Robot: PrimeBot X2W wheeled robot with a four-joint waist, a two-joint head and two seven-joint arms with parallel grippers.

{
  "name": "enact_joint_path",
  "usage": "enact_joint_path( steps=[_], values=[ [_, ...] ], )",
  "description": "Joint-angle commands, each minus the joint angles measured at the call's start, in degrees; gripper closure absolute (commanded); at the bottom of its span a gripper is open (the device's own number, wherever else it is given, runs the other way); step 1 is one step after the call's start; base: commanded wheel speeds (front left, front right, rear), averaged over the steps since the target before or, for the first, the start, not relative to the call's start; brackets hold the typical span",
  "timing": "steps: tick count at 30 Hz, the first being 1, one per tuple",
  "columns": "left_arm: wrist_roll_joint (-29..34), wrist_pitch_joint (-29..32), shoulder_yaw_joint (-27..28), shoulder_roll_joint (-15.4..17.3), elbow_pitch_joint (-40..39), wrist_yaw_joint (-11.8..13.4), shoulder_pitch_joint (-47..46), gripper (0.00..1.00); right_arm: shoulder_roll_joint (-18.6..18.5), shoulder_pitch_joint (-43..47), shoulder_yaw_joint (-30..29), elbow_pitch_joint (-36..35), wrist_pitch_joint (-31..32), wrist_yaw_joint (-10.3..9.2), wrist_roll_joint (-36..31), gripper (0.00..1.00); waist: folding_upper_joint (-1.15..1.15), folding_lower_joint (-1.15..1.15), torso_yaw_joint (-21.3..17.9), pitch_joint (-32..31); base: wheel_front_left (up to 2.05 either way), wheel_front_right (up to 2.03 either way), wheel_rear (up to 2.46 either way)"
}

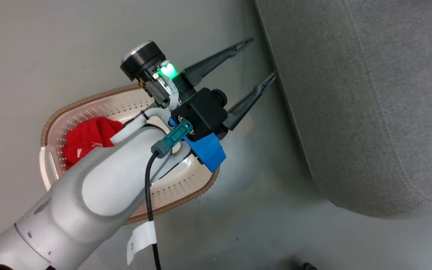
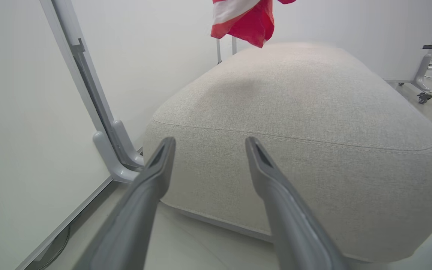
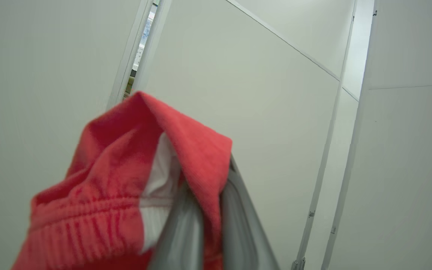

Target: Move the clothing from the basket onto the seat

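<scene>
While the right hand (image 3: 206, 210) clenches a red garment (image 3: 118, 176), apparently over the far end of the seat (image 2: 294, 112), draped cloth may snag on release; a second garment (image 1: 88, 137) lies in the basket (image 1: 186, 187), left hand (image 1: 264, 56) spread empty.

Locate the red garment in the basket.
In the head view, the red garment lies in the left end of the basket, partly hidden by the left forearm; the seat is to its right.

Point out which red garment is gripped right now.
The held garment, pinched in the shut right gripper and hanging in the air. The other garment lies loose in the basket, and the open left gripper holds nothing.
</scene>
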Motion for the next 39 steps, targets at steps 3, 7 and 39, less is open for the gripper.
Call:
enact_joint_path(
  steps=[3, 7, 39],
  values=[
    [0.9, 0.5, 0.8, 1.9, -2.3, 1.0, -2.0, 0.0, -4.1, -2.6, -3.3, 5.9, -0.2, -0.01, 0.7, 1.0, 0.0, -0.01, 1.2, 7.5, 0.0, 0.0, 0.0],
    [1.0, 1.0, 0.9, 3.1, -3.5, 1.5, -1.7, 0.0, -3.3, -1.5, -3.8, 11.9, -0.2, -0.01, 1.3, 1.0, 0.0, -0.01, 1.0, 9.3, 0.0, 0.0, 0.0],
    [-1.6, -2.9, 0.4, 0.3, 0.7, 2.9, 2.3, 0.0, 9.6, 25.9, -4.0, 15.3, -0.2, -0.01, -1.0, 0.0, 0.0, -0.01, 3.4, -1.9, 0.0, 0.0, 0.0]
  ],
)
